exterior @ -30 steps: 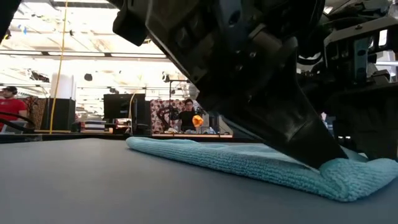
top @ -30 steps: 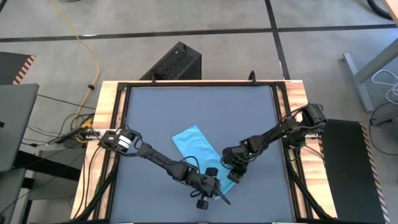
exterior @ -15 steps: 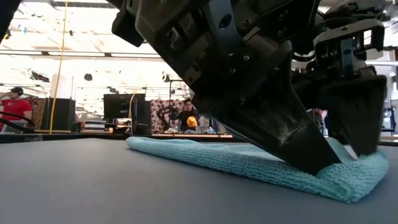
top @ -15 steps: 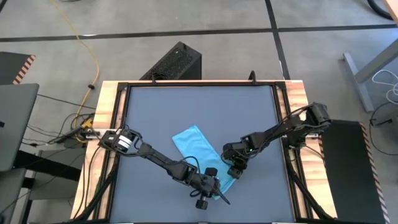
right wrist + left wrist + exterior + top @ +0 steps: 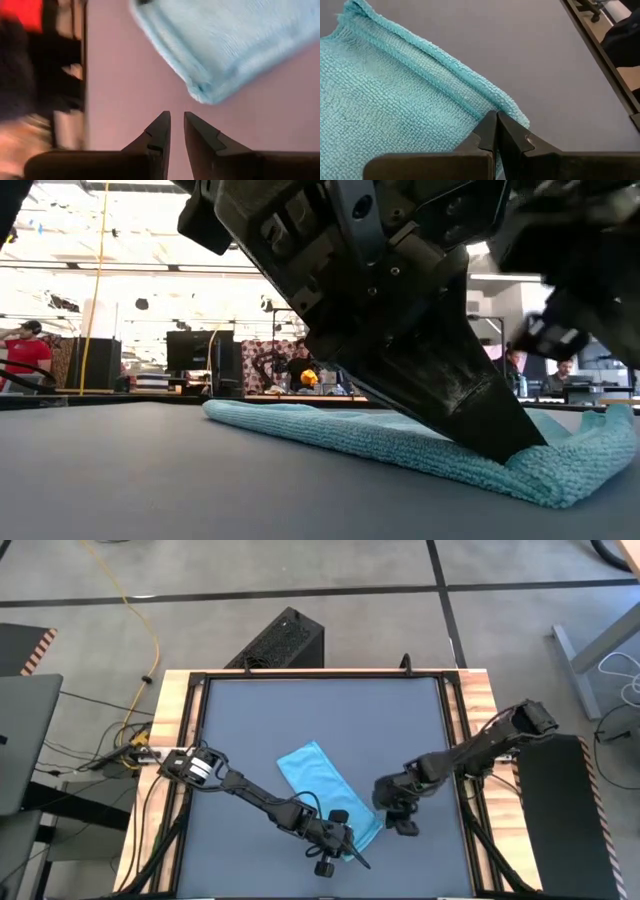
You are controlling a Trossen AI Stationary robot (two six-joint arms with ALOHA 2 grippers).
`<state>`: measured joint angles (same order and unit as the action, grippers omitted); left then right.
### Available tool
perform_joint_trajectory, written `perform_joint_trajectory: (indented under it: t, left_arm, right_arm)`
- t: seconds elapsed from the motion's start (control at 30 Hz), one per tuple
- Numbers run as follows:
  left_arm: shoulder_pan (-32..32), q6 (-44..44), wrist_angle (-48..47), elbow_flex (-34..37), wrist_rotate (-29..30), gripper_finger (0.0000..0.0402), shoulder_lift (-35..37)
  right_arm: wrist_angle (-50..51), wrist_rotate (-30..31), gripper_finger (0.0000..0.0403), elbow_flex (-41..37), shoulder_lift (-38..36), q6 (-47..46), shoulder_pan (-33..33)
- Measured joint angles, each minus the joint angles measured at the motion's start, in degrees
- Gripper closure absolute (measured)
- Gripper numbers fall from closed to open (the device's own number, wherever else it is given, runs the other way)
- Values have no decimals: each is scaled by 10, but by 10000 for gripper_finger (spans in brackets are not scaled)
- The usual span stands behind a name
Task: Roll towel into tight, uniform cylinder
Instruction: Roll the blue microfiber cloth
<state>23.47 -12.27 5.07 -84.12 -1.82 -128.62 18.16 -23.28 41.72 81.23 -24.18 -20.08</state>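
Note:
The light-blue towel [image 5: 318, 778] lies flat and slantwise on the dark grey table [image 5: 250, 720], with a folded long edge [image 5: 445, 65]. It also shows in the low view [image 5: 380, 435] and the right wrist view [image 5: 225, 45]. My left gripper [image 5: 348, 838] is shut, its tips down on the towel near its near-right end. My right gripper [image 5: 406, 826] hovers over bare table to the right of the towel's end, empty, with a narrow gap between its fingers [image 5: 176, 116]. My left gripper presses its shut fingertips [image 5: 496, 116] down on the towel's folded edge [image 5: 485, 102], close to the near-right corner. The fingers slant down from above [image 5: 510, 448]. The cloth is dented under the tips and lies on the table.
Black frame rails and wooden strips [image 5: 462, 740] border the table. Bare table lies on all sides of the towel. People and furniture show in the room beyond the far edge [image 5: 300, 365].
My right gripper has left the towel's near-right end and gone toward the table's right edge, now clear of the cloth. The towel's end, bunched up under that gripper before, now stands a little higher, with its tip turned up. My left gripper has kept still on the towel.

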Motion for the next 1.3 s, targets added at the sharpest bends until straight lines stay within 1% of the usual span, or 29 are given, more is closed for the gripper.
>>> perform_joint_trajectory:
  t: [0.1,0.17,0.27,0.4,0.57,0.67,0.77,0.87,1.0,1.1,1.2,1.3]
  left_arm:
    - [1,-9,-1,0,1,401,0]
    - [2,-12,-2,0,1,401,0]
    - [2,-19,-2,0,0,401,0]
    - [4,-20,-4,0,1,401,0]
    - [6,-20,-5,0,6,401,0]
    - [7,-21,-6,0,7,401,0]
    - [10,-21,-7,0,8,401,0]
    - [10,-20,-8,0,7,401,0]
    - [10,-12,-9,0,7,401,0]
    - [10,-9,-9,0,7,401,0]
    - [10,-4,-11,0,7,401,0]
    - [10,-4,-11,0,6,401,0]
  right_arm:
    - [-16,65,321,0,-4,106,-37]
    - [-38,86,321,0,-4,154,-43]
    - [-55,97,321,0,-4,223,-39]
    - [-45,101,321,0,-4,317,-43]
    - [-50,101,320,0,21,390,-66]
    - [-77,100,317,0,42,397,-76]
    - [-91,103,301,0,51,392,-82]
    - [-92,120,276,0,51,375,-88]
    - [-95,144,237,1,48,375,-97]
    - [-101,144,215,1,53,376,-100]
    - [-109,144,207,-6,54,376,-100]
    - [-130,148,209,-19,54,375,-98]
